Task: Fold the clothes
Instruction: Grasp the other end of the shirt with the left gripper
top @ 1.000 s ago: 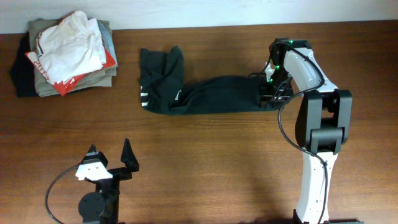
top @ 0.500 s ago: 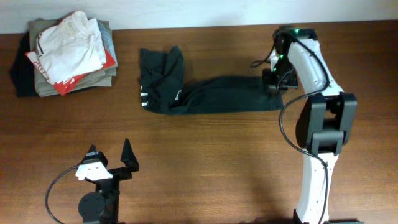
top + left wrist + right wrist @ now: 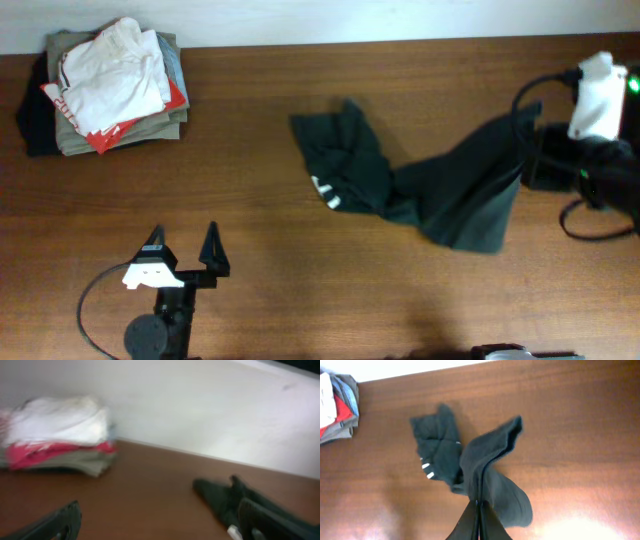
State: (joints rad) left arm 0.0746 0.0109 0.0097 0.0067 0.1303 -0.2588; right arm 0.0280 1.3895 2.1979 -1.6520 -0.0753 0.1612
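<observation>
The worktop (image 3: 300, 290) is a broad slab of brown wood with the grain running side to side, backed by a pale wall.

Right of centre lies the dark garment (image 3: 440, 190), a soft, limp, near-black cloth. Its long axis runs roughly left to right across the worktop. The left end is bunched and creased on the wood, with a pointed flap aimed toward the far edge. The right end rises in a smooth, widening sheet to the right hand (image 3: 479, 504). That hand's two fingers are pressed tightly together on a fold of the cloth, and the fabric hangs away from them in a long twisted drape.

In the far left corner sits a stack of folded clothes (image 3: 110, 85): a rumpled white piece on top, with red, grey and dark layers under it.

At the near left, the left hand (image 3: 183, 240) is spread wide with nothing between its dark, tapered fingers, well apart from the garment.

A few small white marks (image 3: 325, 187) show on the bunched end.
</observation>
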